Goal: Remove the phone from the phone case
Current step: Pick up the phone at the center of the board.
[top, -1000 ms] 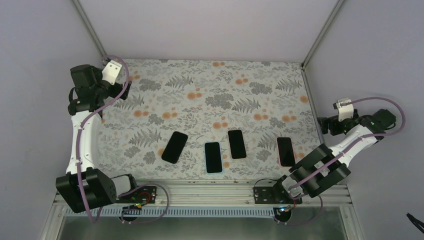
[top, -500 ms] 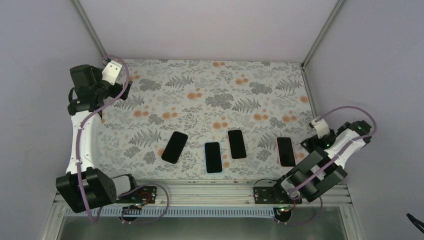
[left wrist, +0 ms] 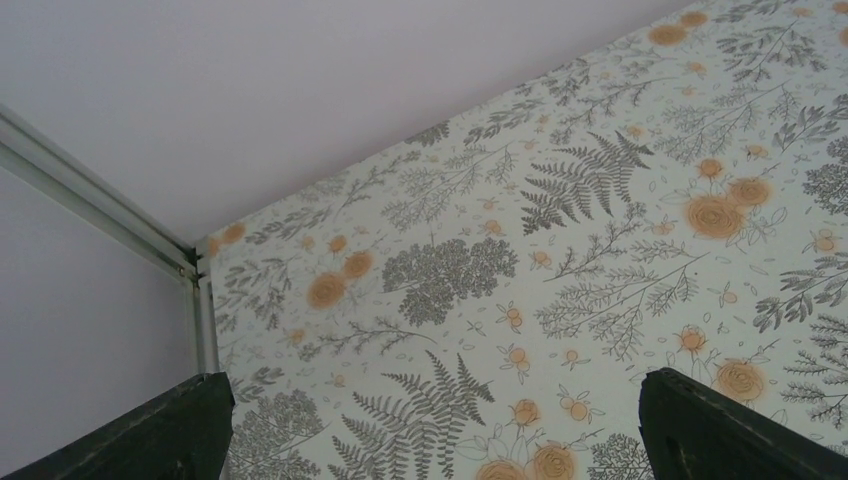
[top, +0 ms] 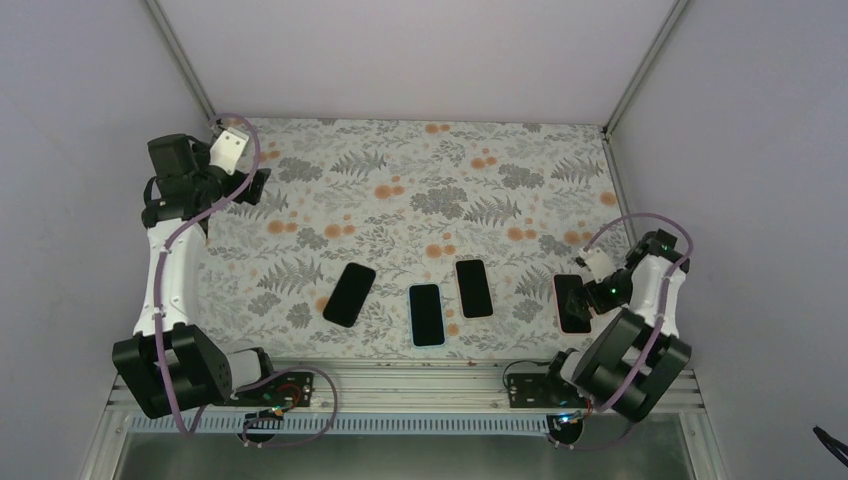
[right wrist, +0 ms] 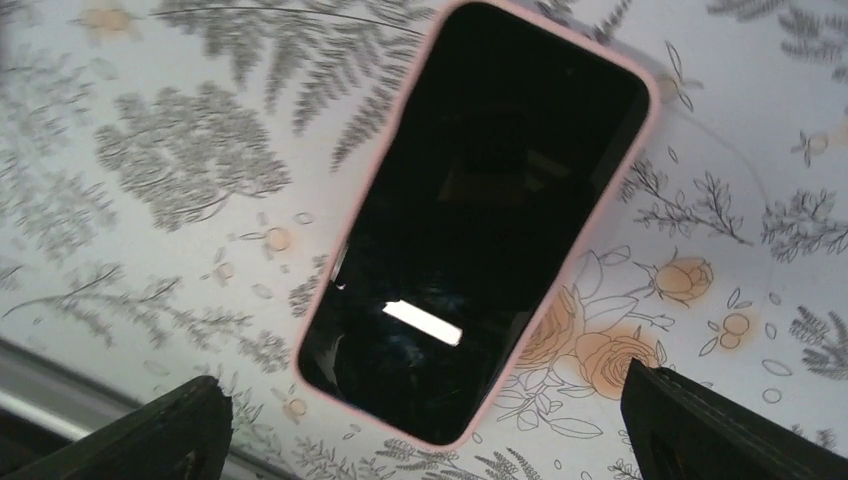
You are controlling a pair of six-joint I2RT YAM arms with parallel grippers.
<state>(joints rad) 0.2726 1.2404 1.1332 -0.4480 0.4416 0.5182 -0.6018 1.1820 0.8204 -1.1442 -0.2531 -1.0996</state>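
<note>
A black-screened phone in a pink case (right wrist: 480,220) lies face up on the floral mat; in the top view it is the rightmost phone (top: 571,303). My right gripper (right wrist: 425,400) is open and empty, hovering just above that phone's near end, with a dark finger on each side of it (right wrist: 190,425). In the top view the right gripper (top: 592,291) is at the phone's right edge. My left gripper (top: 257,186) is open and empty at the far left of the mat, above bare mat in the left wrist view (left wrist: 435,400).
Three more phones lie in a row on the mat: a dark one (top: 349,294), one with a light blue rim (top: 426,314) and a dark one (top: 474,288). The metal rail (top: 420,378) runs along the near edge. Walls close off the left, back and right.
My right arm has swung in from the right wall and down over the rightmost phone. My left arm has shifted only slightly.
</note>
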